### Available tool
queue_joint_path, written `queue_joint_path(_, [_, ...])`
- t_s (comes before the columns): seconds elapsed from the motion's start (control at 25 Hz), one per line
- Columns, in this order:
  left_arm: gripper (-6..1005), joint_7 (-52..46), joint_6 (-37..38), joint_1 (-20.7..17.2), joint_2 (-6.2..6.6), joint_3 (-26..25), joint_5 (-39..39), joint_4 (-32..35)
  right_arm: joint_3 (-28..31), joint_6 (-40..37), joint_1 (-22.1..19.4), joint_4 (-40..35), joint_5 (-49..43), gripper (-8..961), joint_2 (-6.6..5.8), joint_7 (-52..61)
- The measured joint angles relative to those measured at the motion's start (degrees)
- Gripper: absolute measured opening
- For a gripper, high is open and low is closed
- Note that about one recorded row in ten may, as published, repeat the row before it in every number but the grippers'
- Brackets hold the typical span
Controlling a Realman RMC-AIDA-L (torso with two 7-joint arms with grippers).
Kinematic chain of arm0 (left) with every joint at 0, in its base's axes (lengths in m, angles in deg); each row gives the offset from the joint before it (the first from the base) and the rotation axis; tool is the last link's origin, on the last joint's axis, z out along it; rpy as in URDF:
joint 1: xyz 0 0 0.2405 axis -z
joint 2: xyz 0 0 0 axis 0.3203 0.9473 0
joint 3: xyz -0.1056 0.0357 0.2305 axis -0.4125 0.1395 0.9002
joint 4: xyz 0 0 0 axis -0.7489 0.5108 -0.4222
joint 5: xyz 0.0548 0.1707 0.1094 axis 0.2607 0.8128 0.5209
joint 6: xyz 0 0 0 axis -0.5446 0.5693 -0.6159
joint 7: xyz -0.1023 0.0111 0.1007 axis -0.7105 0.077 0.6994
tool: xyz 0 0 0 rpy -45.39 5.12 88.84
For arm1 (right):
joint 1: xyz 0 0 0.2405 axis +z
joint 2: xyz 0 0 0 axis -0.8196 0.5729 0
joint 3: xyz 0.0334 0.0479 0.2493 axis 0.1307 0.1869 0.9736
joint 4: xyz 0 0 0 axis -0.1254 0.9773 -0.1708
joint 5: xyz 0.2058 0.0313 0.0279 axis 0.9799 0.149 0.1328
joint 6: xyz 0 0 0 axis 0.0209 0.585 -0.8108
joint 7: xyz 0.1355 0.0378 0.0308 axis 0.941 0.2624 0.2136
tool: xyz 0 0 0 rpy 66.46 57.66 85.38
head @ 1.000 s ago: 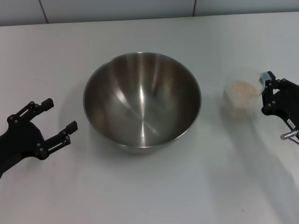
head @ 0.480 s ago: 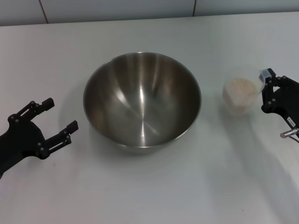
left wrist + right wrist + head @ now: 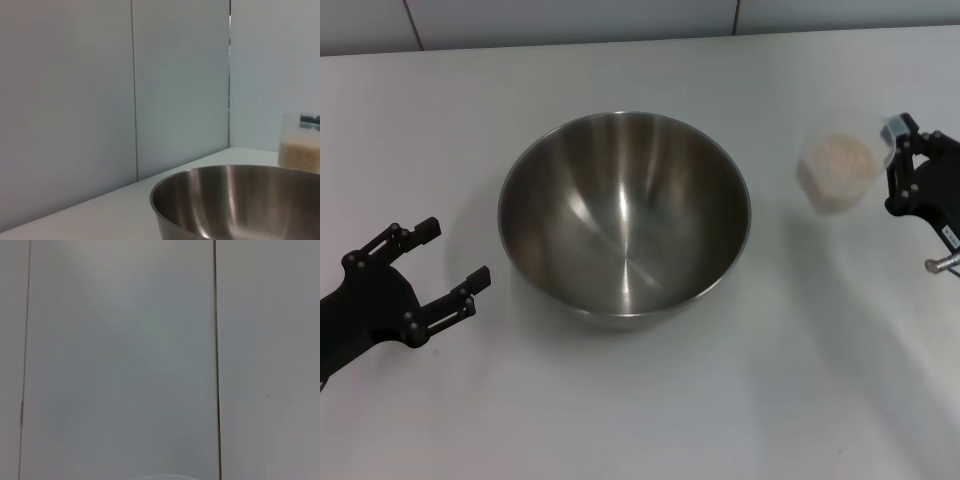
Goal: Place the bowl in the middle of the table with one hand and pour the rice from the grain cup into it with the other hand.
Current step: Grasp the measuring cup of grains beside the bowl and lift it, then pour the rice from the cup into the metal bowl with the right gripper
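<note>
Centrally on the worktop [image 3: 640, 400] the bowl [image 3: 624, 216] is seen in the head view, upright, its shiny inside bare of grain. To its left and close beside it, the left gripper [image 3: 432, 272] is held low over the worktop with its jaws spread wide and nothing between them. On the right side, the grain cup [image 3: 837, 174] is gripped at its rim tab by the right gripper [image 3: 902, 150], whose jaws are clenched on the tab. Whether the cup is clear of the worktop cannot be told from this view. The cup is kept upright, near the bowl but apart from it, and the rice [image 3: 840, 158] is seen inside as a pale mass filling much of it.

From the left wrist view, the bowl's outer wall and rim [image 3: 235, 200] are shown close by, with the grain cup [image 3: 300, 145] beyond it, the rice [image 3: 299, 152] visible through its frosted side. A panelled wall [image 3: 125, 90] is seen behind. In the right wrist view only the wall [image 3: 120, 355] and a sliver of a pale rim are shown.
</note>
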State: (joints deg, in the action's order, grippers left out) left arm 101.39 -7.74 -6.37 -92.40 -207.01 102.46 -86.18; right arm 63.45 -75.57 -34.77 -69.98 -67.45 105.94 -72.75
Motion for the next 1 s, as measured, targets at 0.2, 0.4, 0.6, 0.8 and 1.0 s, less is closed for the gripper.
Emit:
queue_joint_path(0.2, [829, 0.00, 0.00, 0.00, 0.00, 0.00, 0.11, 0.00, 0.08, 0.11, 1.03, -0.11, 0.00, 37, 0.02, -0.20])
queue_joint_path(0.4, [829, 0.00, 0.01, -0.01, 0.00, 0.00, 0.14, 0.00, 0.08, -0.57, 2.33, -0.14, 0.00, 37, 0.00, -0.26])
queue_joint_path(0.6, [829, 0.00, 0.00, 0.00, -0.04, 0.00, 0.14, 0.00, 0.15, -1.50, 3.08, -0.21, 0.00, 37, -0.04, -0.29])
queue_joint_path(0.8, [829, 0.00, -0.06, -0.03, -0.08, 0.00, 0.13, 0.00, 0.29, -2.02, 3.81, -0.98, 0.03, 37, -0.02, -0.35])
queue_joint_path(1.0, [829, 0.00, -0.09, -0.02, -0.09, 0.21, 0.12, 0.28, 0.97, -2.31, 4.77, -1.95, 0.09, 37, -0.03, -0.35])
